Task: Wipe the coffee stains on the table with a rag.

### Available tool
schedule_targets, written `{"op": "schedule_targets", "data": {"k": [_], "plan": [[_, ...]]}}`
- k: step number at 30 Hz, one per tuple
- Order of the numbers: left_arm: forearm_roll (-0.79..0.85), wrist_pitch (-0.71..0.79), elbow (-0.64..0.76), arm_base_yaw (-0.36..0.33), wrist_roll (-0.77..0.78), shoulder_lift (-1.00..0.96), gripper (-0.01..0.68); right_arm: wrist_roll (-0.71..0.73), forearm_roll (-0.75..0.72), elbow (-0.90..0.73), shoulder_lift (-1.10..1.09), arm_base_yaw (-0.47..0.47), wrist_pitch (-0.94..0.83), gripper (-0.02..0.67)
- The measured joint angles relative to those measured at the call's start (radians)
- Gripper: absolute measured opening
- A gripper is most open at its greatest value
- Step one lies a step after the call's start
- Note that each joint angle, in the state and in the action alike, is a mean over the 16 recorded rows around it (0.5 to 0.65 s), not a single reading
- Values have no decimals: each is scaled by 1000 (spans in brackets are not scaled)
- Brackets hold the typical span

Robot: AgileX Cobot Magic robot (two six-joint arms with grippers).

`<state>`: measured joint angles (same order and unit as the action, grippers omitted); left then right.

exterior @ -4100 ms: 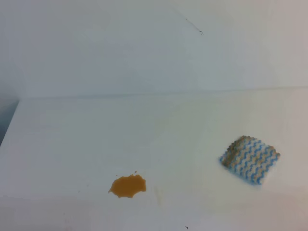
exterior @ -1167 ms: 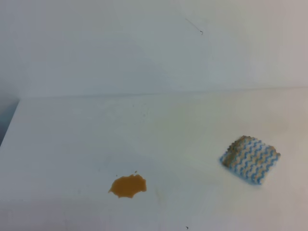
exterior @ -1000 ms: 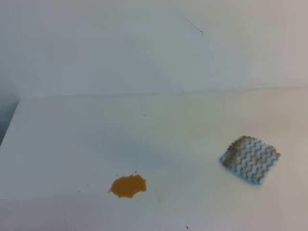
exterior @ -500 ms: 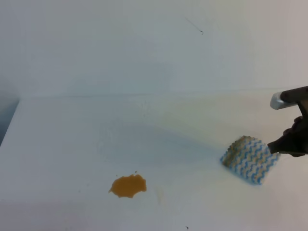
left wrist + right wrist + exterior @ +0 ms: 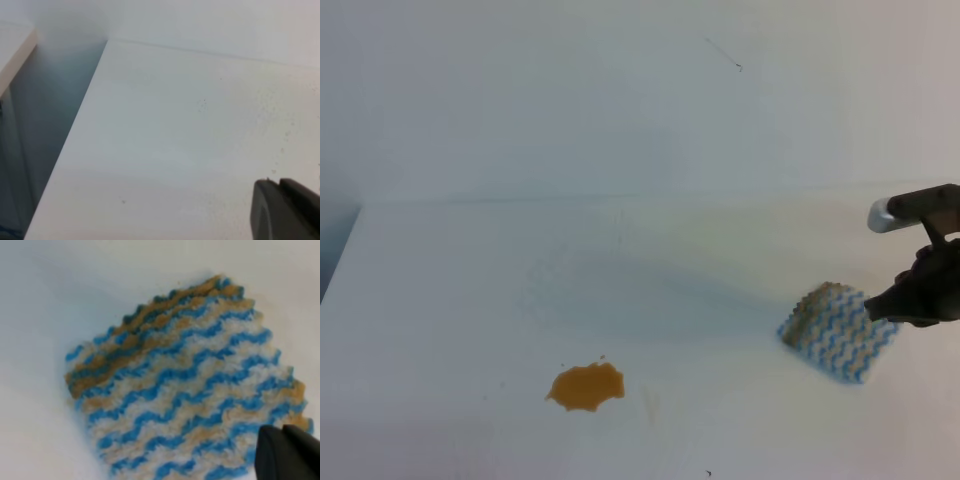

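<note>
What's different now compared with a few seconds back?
The right gripper has come in from the right edge and moved leftward, reaching the right side of the rag. It has not visibly grasped it yet. The rag, the coffee stain and the table are unchanged.

A bare test setup, likely a lab, is suggested: a plain white desk (image 5: pixel 620 270) is backed by a blank white wall (image 5: pixel 570 100), and a black robot arm (image 5: pixel 925 285) is seen at its edge.

Right end effector (image 5: pixel 880 305) reaches in low from the right edge.
</note>
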<state>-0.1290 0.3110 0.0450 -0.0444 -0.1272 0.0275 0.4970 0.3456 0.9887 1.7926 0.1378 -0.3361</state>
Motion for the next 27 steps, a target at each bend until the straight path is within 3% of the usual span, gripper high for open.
{"op": "schedule_targets", "data": {"k": [19,27], "plan": [[0,0,0,0,0,0,0,12,49,29,114,110,80,-2],[0,0,0,0,0,0,0,-8,76,48,185,220,102,-2]]}}
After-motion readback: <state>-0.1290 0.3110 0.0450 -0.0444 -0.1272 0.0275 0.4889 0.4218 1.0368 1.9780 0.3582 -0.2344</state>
